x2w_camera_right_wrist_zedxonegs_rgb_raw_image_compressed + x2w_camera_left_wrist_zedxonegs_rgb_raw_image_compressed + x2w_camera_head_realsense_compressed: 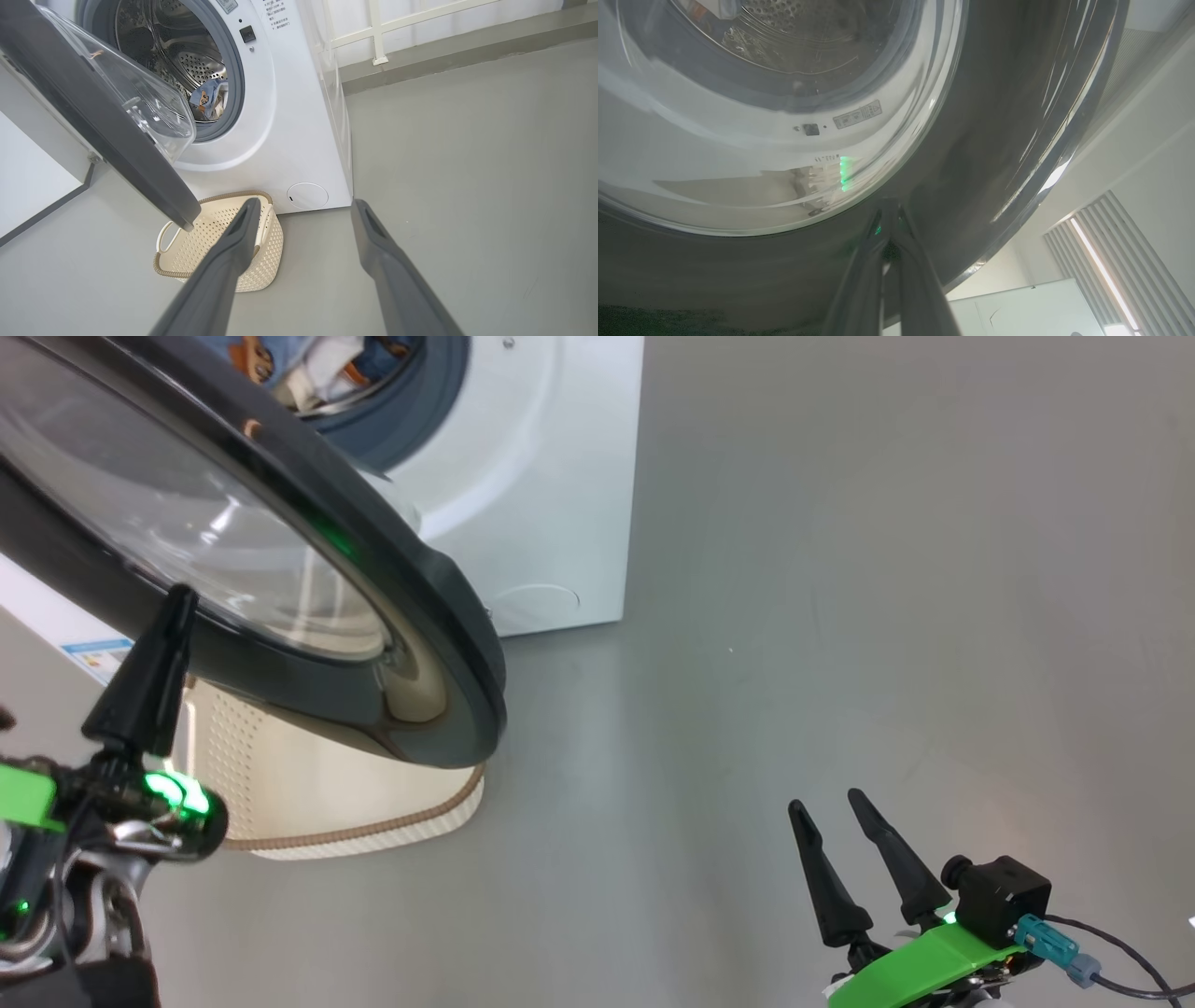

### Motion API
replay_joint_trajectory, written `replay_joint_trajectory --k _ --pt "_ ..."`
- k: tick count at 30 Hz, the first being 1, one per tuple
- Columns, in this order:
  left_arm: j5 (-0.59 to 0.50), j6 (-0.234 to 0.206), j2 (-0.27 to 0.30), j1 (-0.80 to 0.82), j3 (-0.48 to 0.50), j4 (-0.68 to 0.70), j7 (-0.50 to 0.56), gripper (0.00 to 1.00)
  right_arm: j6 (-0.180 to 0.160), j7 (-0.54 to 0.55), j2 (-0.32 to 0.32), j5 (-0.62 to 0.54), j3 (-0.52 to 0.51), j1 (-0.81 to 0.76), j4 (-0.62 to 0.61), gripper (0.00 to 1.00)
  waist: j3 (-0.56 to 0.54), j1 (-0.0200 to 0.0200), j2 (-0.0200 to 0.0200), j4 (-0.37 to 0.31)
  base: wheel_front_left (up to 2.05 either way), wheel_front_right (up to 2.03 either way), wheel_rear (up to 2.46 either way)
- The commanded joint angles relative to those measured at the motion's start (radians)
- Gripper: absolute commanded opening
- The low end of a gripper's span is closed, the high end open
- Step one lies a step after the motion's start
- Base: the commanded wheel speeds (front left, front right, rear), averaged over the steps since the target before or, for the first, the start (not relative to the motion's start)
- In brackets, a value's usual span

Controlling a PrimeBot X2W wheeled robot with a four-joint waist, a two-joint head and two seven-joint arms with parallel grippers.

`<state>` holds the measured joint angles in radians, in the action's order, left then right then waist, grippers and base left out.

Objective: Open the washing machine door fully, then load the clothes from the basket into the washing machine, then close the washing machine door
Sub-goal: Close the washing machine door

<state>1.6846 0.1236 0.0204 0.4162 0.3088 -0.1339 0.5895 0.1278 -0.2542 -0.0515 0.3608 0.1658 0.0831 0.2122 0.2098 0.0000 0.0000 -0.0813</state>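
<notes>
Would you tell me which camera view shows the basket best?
The right wrist view: the basket shows nearly whole, rim and handle plain. The head view catches its side and rim under the washing machine door. The left wrist view faces that door's glass.

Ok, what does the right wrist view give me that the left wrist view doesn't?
Right wrist: the basket on the floor beneath the washing machine door, the clothes inside the drum, and the right hand open. Left wrist: a close look at the door's black rim, with the left hand shut, tips at it. Both: the door and the perforated drum seen past it.
</notes>
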Motion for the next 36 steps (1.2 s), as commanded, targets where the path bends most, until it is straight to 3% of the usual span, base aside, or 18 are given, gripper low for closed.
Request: replay_joint_trajectory --k 1,9,26,28,29,30,31,36 --pt "-0.021 0.007 0.030 -0.009 0.033 0.022 -0.014 0.00 0.003 -0.008 0.001 -0.002 0.027 0.019 -0.017 1.00 -0.025 0.0000 0.0000 0.018 0.00 0.00 0.00" --pt "-0.079 0.007 0.030 -0.072 0.041 0.024 -0.149 0.00 0.003 -0.008 0.001 0.000 0.023 0.002 -0.003 1.00 -0.081 0.0000 0.0000 0.035 0.00 0.00 0.00" --pt "-0.093 0.007 0.030 -0.234 0.037 0.088 -0.324 0.00 0.003 -0.008 0.001 0.016 0.023 -0.023 -0.012 1.00 -0.127 0.0000 0.0000 0.035 0.00 0.00 0.00" --pt "-0.119 0.007 0.030 -0.250 0.040 0.101 -0.352 0.47 0.003 -0.008 0.001 0.016 0.020 -0.025 -0.013 1.00 -0.129 0.0000 0.0000 0.035 0.00 0.00 0.00" --pt "-0.131 0.007 0.030 -0.258 0.040 0.108 -0.364 0.82 0.003 -0.008 0.001 0.016 0.019 -0.026 -0.013 1.00 -0.130 0.0000 0.0000 0.036 0.00 0.00 0.00" --pt "-0.131 0.007 0.030 -0.258 0.040 0.108 -0.364 0.82 0.003 -0.008 0.001 0.016 0.019 -0.026 -0.013 1.00 -0.130 0.0000 0.0000 0.036 0.00 0.00 0.00" --pt "-0.143 0.007 0.030 -0.266 0.039 0.113 -0.377 1.00 0.003 -0.008 0.001 0.016 0.017 -0.028 -0.012 1.00 -0.132 0.0000 0.0000 0.036 0.00 0.00 0.00" --pt "-0.244 0.007 0.051 -0.304 0.014 0.137 -0.458 1.00 0.003 -0.008 0.001 0.013 0.015 -0.033 -0.011 1.00 -0.141 0.0000 0.0000 0.039 0.00 0.00 0.00"
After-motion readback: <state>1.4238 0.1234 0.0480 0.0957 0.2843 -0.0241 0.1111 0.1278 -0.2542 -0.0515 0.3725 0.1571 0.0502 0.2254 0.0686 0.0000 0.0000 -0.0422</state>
